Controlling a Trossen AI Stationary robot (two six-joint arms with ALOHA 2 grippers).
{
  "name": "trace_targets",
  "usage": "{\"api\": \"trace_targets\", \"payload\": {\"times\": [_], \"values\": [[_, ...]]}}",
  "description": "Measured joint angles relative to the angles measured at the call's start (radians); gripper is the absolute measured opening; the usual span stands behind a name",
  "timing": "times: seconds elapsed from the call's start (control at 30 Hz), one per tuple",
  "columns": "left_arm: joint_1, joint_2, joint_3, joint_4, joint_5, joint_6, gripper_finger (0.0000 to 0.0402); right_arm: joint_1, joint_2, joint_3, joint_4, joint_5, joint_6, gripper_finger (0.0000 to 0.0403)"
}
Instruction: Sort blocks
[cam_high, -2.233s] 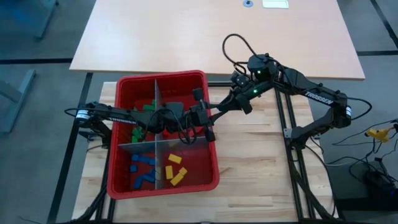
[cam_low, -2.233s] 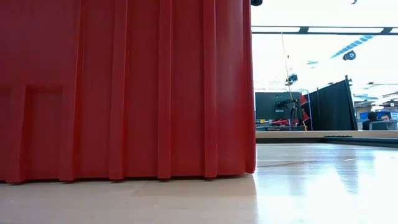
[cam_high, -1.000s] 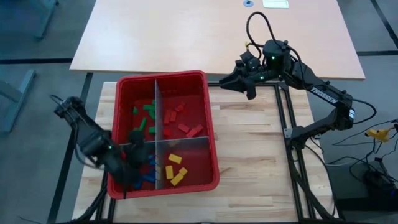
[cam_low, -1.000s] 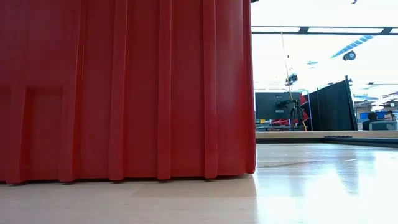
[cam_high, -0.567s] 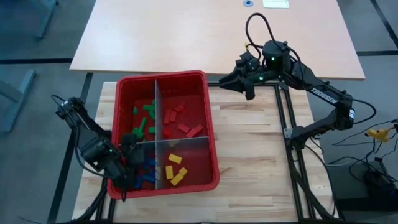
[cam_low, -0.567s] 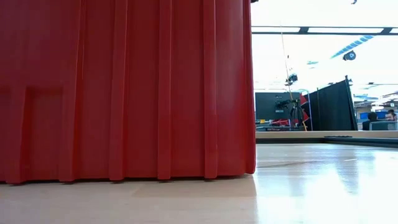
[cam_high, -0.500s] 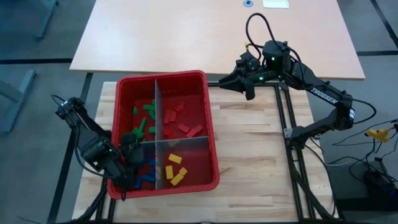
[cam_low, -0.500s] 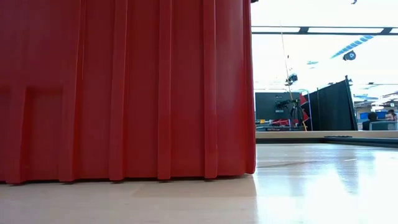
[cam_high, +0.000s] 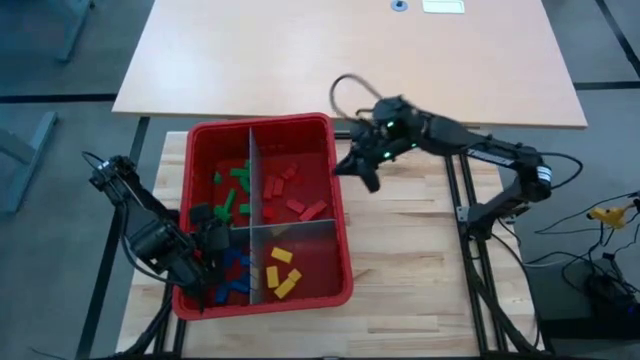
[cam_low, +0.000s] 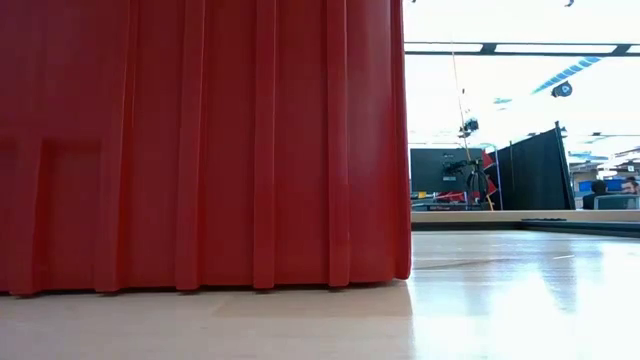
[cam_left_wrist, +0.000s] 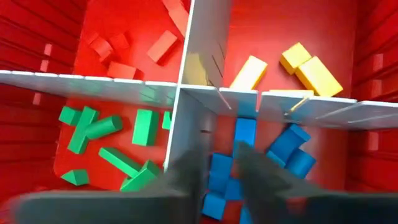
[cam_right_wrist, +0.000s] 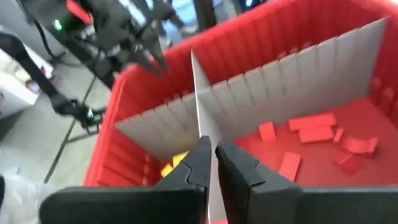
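Movement is being shown mainly by the right gripper (cam_high: 352, 170): half a second ago it was being held back beyond the bin's far right corner, and now it is being brought to the right rim of the red bin (cam_high: 262, 124), fingers nearly together with nothing between them. In judgement, another pick is being set up, although every compartment seen from above is already looking single-coloured. The left gripper (cam_high: 205, 222) is being kept above the near-left compartment, its fingers slightly apart and empty over the blue blocks (cam_left_wrist: 244, 163). Red blocks (cam_high: 290, 192) are lying in the far-right compartment, just inside the rim beside the right gripper; green blocks (cam_high: 232, 188) and yellow blocks (cam_high: 282, 272) are being kept in their own compartments.
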Motion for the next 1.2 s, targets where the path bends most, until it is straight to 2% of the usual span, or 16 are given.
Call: {"api": "trace_targets", "payload": {"times": [0.03,0.07,0.17,0.43,0.77,1.2], "values": [[0.0,-0.002,-0.005,0.001,-0.001,-0.002,0.0038,0.011,0.016,0.0,-0.003,0.005,-0.005,0.001],[0.001,-0.004,-0.013,0.001,-0.003,-0.014,0.002,0.019,0.031,0.0,-0.009,0.004,-0.006,0.001],[0.002,-0.009,-0.037,0.001,-0.026,-0.048,0.0004,0.037,0.083,0.0,-0.022,0.006,-0.016,0.0003],[0.003,-0.015,-0.129,0.001,-0.004,-0.165,0.0,0.09,0.188,0.0,-0.143,-0.005,-0.035,0.0],[0.003,-0.016,-0.16,0.001,0.009,-0.18,0.0,0.181,0.199,0.0,-0.262,-0.022,-0.061,0.0],[0.003,-0.017,-0.163,0.012,0.0,-0.18,0.0,0.24,0.199,0.0,-0.26,0.116,-0.053,0.0]]}}
